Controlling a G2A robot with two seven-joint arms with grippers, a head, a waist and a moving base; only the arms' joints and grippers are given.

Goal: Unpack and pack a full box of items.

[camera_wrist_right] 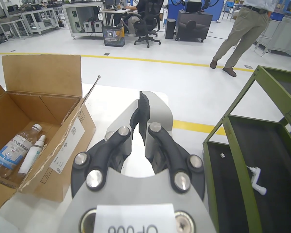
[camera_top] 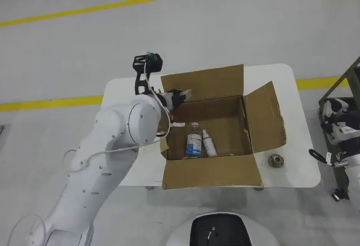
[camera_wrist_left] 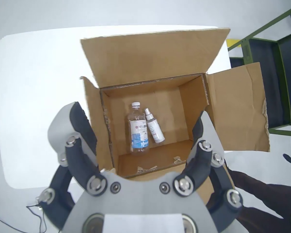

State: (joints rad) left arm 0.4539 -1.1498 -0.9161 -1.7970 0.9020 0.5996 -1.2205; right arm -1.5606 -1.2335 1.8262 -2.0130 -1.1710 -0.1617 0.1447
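Left wrist view: box (camera_wrist_left: 140, 93) open on table (camera_wrist_left: 38, 73); bottle (camera_wrist_left: 138, 132) and spray (camera_wrist_left: 153, 127) lying touching, side by side, on its floor. Left gripper (camera_wrist_left: 140, 117) spread wide, empty, hanging above the box's left rim, bottles well below it. Right gripper (camera_wrist_right: 141, 112) pressed together, empty, well right of the box, beside a green cart (camera_wrist_right: 244, 132).

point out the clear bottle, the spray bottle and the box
clear bottle (camera_wrist_left: 138, 134), left wrist view, on its label
spray bottle (camera_wrist_left: 155, 130), left wrist view, on its white body
box (camera_wrist_left: 191, 105), left wrist view, on an inner side wall
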